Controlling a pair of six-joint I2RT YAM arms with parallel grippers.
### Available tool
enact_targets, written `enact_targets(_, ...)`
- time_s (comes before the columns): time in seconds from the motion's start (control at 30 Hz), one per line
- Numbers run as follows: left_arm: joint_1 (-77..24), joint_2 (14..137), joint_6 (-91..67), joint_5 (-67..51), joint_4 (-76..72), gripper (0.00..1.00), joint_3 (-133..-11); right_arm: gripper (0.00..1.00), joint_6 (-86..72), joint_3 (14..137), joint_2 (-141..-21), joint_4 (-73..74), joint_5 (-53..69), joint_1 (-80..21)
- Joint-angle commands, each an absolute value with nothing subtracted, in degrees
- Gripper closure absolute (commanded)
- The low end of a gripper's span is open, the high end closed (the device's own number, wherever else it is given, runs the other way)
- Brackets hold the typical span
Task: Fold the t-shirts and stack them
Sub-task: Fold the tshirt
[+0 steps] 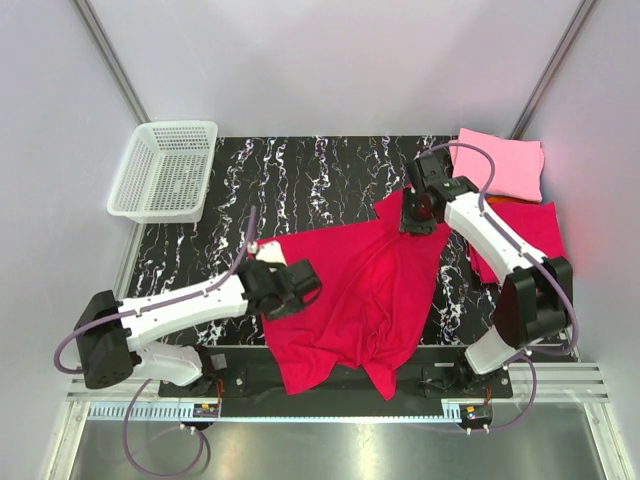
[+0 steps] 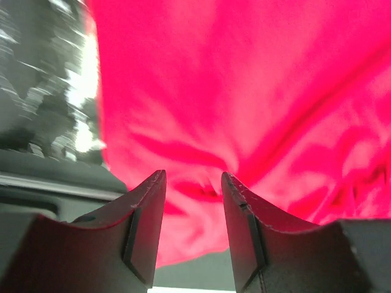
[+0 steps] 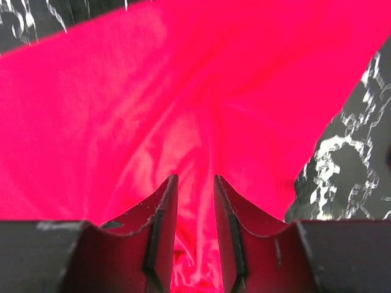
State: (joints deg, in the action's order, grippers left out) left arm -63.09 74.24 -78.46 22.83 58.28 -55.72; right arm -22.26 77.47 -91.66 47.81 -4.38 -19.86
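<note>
The crimson t-shirt (image 1: 350, 290) lies rumpled in the middle of the desk (image 1: 300, 180), its near hem spilling over the front edge. The right fingers (image 3: 165, 232) stand a little apart above the shirt, with nothing between them. The left fingers (image 2: 146, 238) are apart over its left edge, gripping nothing. The risk is that a one-sided pull drags the shirt askew, or the overhang slides it off the front (soft cloth follows its own weight). Only the top view shows the folded pink t-shirt (image 1: 500, 165) at the far right; only the wrist views show the gaps between the fingers
</note>
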Motion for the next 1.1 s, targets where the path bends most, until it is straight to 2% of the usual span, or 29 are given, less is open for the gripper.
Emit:
enact_targets(0.0, -56.09, 72.25, -74.3, 28.12, 61.36, 0.53, -54.58, 0.64, -22.41, 72.36, -84.66, 43.17, -1.32, -20.13)
enact_targets(0.2, -40.27, 71.8, -58.66, 24.0, 49.58, 0.53, -54.05, 0.64, -23.73, 65.75, -81.04, 39.2, 2.81, -20.21)
enact_targets(0.43, -28.14, 85.32, -48.61, 20.14, 39.66, 0.53, -59.85, 0.65, -24.26, 61.18, -80.33, 36.57, 4.75, -20.3)
enact_targets(0.7, -22.42, 100.09, -43.51, 18.46, 34.54, 0.51, -65.74, 0.6, -23.91, 59.59, -80.86, 35.6, 5.98, -20.39)
enact_targets(1.07, -15.74, 103.71, -39.03, 16.26, 33.31, 0.48, -70.04, 0.59, -23.73, 60.21, -84.64, 34.46, 6.76, -20.3)
